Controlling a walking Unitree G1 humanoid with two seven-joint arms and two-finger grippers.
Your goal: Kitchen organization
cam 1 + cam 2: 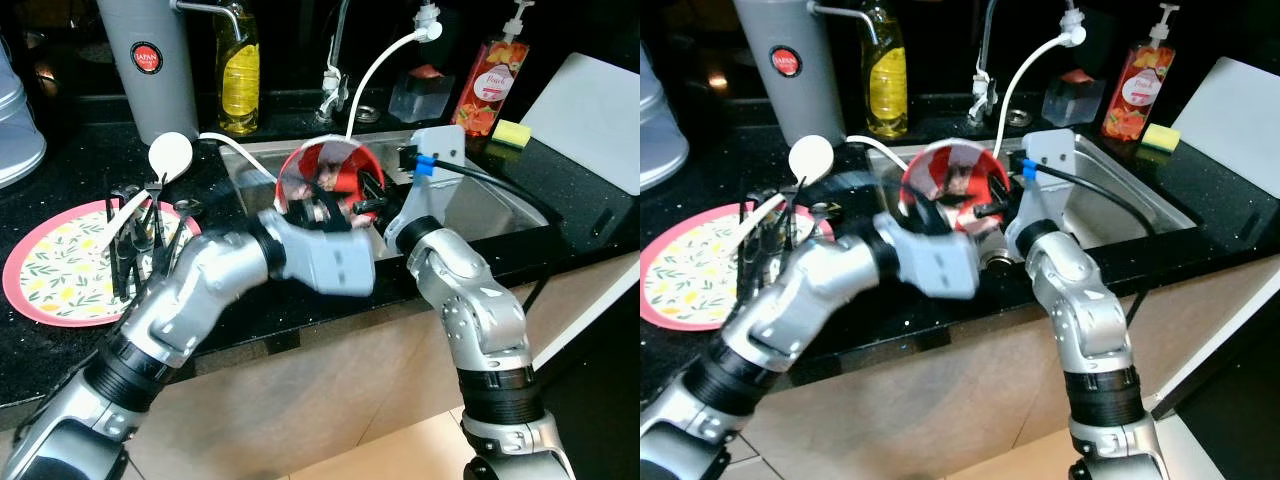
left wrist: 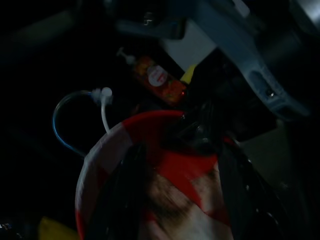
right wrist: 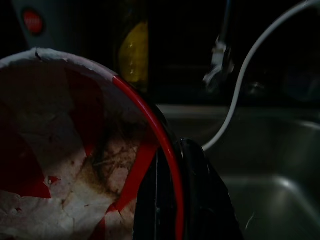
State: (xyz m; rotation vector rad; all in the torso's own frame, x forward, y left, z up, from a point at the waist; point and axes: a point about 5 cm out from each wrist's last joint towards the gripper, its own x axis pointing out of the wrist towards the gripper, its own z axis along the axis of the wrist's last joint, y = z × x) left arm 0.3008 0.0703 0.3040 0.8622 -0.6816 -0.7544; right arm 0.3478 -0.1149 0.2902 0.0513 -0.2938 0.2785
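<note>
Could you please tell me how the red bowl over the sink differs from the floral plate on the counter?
The red bowl is deep and held tilted above the sink, its opening facing the camera; the floral plate is shallow and lies flat on the counter. The bowl's inside looks soiled, with the right gripper pinching its rim; the plate carries black utensils. Both are round with red rims.

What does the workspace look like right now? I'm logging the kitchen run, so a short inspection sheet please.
Surface: black speckled counter with a steel sink.
Job's things: red bowl, dirty inside, held tilted over the sink.
Clutter: floral plate, black utensils, oil bottle, soap dispenser, yellow sponge.
Grippers: right gripper pinches the bowl's rim; left gripper reaches into the bowl, fingers apart.
Cables: black cable on the right arm; white hose.
Surroundings: grey canister, white board.
</note>
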